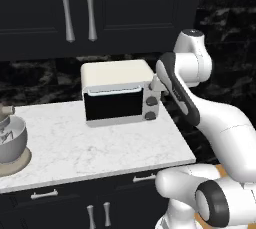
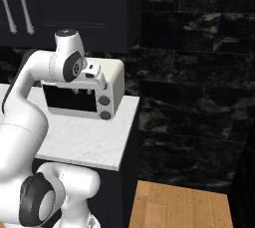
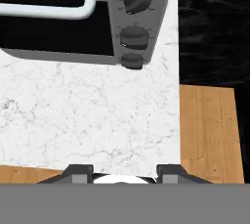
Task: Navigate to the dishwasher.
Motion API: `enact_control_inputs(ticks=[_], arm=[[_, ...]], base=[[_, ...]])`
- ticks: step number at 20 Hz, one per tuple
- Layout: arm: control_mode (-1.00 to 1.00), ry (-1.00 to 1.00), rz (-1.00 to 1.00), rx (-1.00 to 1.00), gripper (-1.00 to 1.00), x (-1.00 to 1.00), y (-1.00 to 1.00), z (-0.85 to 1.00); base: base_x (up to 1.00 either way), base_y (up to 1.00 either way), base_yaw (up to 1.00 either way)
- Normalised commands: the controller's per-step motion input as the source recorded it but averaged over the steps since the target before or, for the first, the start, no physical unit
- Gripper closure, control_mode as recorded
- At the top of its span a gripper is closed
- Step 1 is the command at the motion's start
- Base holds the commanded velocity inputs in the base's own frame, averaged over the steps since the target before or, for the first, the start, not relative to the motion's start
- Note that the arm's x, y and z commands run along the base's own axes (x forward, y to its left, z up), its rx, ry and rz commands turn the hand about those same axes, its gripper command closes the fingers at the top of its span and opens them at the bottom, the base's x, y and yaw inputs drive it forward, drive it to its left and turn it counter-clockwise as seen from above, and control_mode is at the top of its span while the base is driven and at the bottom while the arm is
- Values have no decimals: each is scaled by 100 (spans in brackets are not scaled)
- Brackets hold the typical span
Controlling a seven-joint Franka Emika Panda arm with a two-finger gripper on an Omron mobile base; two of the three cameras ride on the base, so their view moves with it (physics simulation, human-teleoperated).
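Observation:
The dishwasher is out of view. My gripper [image 3: 124, 173] hangs over the white marble counter [image 3: 88, 115], just in front of a toaster oven [image 3: 58, 22]. Its two dark fingertips [image 3: 78, 171] stand wide apart, open, with nothing between them. From the right base view the hand [image 2: 94, 74] sits above the oven's knob side, and the arm bends up over the counter's right end.
The cream toaster oven [image 1: 117, 93] stands at the back of the counter [image 1: 100, 148]. A stand mixer bowl [image 1: 10, 143] sits at the left. Black upper cabinets [image 1: 75, 8] hang above, drawers [image 1: 45, 194] below. Right of the counter's end lie wood floor [image 2: 179, 207] and a black stone wall [image 2: 199, 72].

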Motion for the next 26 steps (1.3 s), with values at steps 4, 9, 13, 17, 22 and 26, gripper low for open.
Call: enact_control_inputs(ticks=[4, 9, 13, 17, 22, 26], arm=[[-100, 1, 0, 0, -100, -49, 0, 0], [-100, 3, -1, 0, -100, -100, -2, -4], [-100, 4, 0, 0, -100, -100, -1, -6], [-100, 2, 0, 0, -100, -100, 0, 0], [100, 2, 0, 0, -100, -59, 0, 0], [100, 0, 0, 0, -100, 0, 0, 0]], base=[[0, 0, 0], [0, 0, 0], [0, 0, 0], [0, 0, 0], [-39, 0, 0], [-74, 0, 6]])
